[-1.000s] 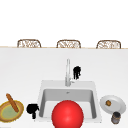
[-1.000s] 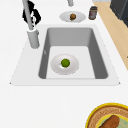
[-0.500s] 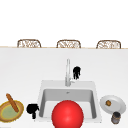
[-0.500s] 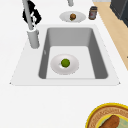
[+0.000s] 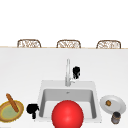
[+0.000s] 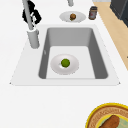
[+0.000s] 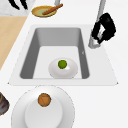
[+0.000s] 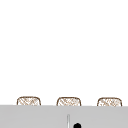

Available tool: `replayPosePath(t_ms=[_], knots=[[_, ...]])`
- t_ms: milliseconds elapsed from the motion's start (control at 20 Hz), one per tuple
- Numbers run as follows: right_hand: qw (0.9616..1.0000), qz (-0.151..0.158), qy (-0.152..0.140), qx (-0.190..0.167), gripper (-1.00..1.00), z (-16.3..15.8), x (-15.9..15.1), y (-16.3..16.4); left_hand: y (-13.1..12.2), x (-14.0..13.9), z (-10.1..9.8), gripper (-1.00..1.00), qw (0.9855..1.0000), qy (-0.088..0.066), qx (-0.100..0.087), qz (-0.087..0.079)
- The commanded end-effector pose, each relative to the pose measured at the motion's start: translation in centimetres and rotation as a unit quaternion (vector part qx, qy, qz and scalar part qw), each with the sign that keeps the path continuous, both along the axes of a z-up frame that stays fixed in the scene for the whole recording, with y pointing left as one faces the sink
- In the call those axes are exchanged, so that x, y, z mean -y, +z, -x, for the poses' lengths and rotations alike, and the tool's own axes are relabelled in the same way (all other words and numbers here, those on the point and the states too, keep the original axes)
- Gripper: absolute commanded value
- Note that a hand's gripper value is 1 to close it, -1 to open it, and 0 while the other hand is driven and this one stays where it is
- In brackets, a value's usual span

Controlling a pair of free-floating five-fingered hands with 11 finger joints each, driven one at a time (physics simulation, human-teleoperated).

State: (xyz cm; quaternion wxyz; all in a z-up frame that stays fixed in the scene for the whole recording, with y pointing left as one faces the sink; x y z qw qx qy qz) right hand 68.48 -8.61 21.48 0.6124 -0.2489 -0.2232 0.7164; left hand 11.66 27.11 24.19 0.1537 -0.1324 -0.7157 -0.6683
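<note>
While nothing has shifted over the last second, the right hand (image 5: 76,72) hangs beside the faucet (image 5: 67,72), fingers curled, whether gripping its lever I cannot tell. The left hand (image 5: 32,109) idles, curled, by the sink (image 5: 41,100). One lime (image 6: 65,62), two white plates, one jar (image 5: 116,117).

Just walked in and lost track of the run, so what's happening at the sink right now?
The right robot hand hangs beside the tall grey faucet at the back of the grey sink, close to its spout. The left robot hand floats over the counter at the sink's front left corner, near the yellow woven-rimmed bowl holding a brown stick. In the basin a small green ball sits on a white plate. A large red ball shows in front of the sink.
</note>
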Motion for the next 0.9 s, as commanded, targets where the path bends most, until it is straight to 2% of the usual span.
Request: replayPosePath(t_ms=[0,450,550,600,650,750,800,850], knots=[[0.9999,0.008,0.000,-0.008,1.00,-0.1,-3.1,0.7,0.0,0.0,0.0,0.00,1.0000,0.000,0.000,0.000],[0.9992,0.039,-0.009,-0.008,1.00,0.0,-4.1,0.6,0.0,0.0,0.0,0.00,1.0000,0.000,0.000,0.000],[0.9991,0.040,0.015,0.001,1.00,0.6,-3.2,0.2,0.0,0.0,0.0,0.00,1.0000,0.000,0.000,0.000],[0.9991,0.038,0.017,0.007,1.00,0.5,-2.5,0.2,0.0,0.0,0.0,0.00,1.0000,0.000,0.000,0.000],[0.9993,0.035,-0.004,0.006,1.00,0.1,-1.7,0.2,0.0,0.0,0.0,0.00,1.0000,0.000,0.000,0.000],[0.9992,0.039,-0.009,0.003,1.00,0.2,-1.5,0.2,0.0,0.0,0.0,0.00,1.0000,0.000,0.000,0.000],[0.9991,0.040,-0.010,0.009,-1.00,0.3,-1.5,0.2,0.0,0.0,0.0,0.00,1.0000,0.000,0.000,0.000],[0.9991,0.029,-0.028,0.014,-1.00,0.3,-1.0,1.1,0.0,0.0,0.0,0.00,1.0000,0.000,0.000,0.000]])
